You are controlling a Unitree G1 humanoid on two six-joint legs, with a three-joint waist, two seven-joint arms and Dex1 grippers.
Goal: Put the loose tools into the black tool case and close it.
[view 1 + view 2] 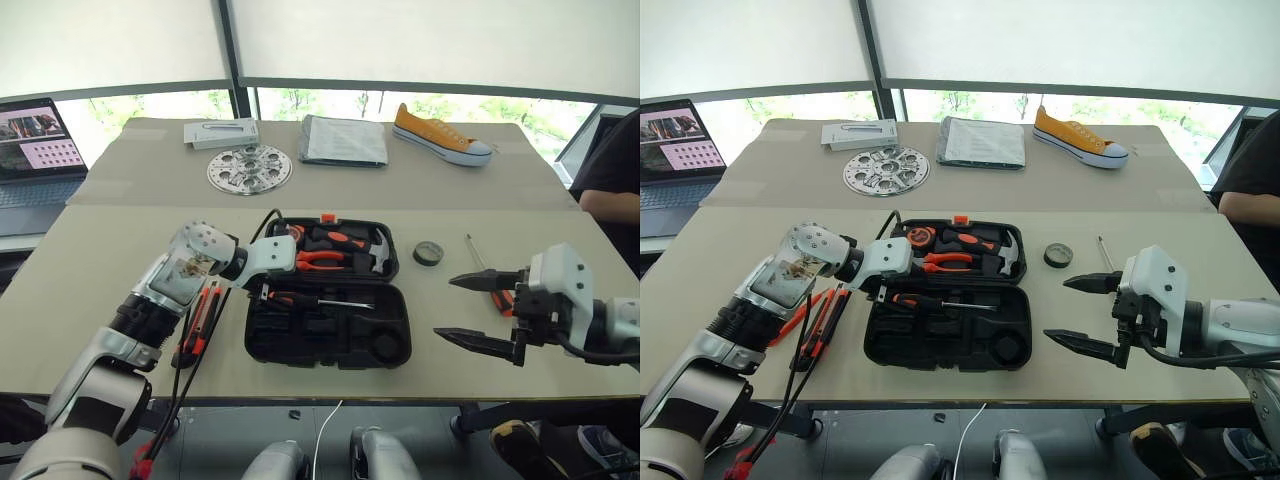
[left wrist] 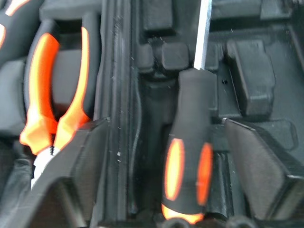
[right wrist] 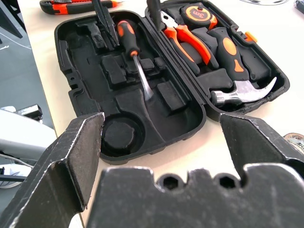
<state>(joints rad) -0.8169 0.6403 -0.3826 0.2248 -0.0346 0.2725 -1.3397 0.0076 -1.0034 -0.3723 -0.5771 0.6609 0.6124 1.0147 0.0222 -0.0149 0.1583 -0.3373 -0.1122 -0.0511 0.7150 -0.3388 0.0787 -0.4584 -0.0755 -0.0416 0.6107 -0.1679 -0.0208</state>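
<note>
The black tool case lies open in the middle of the table. One orange-and-black screwdriver rests in its near half, handle toward my left gripper. That gripper is open; its fingers stand either side of the handle with gaps. A utility knife and a slim orange tool lie on the table left of the case. Right of it sit a small black tape roll and a second screwdriver, partly hidden behind my right gripper, which hovers open and empty.
Pliers, a hammer and a tape measure fill the case's far half. Farther back are a silver perforated disc, a flat grey box, a grey folded sheet and an orange shoe. A laptop stands far left; a person sits right.
</note>
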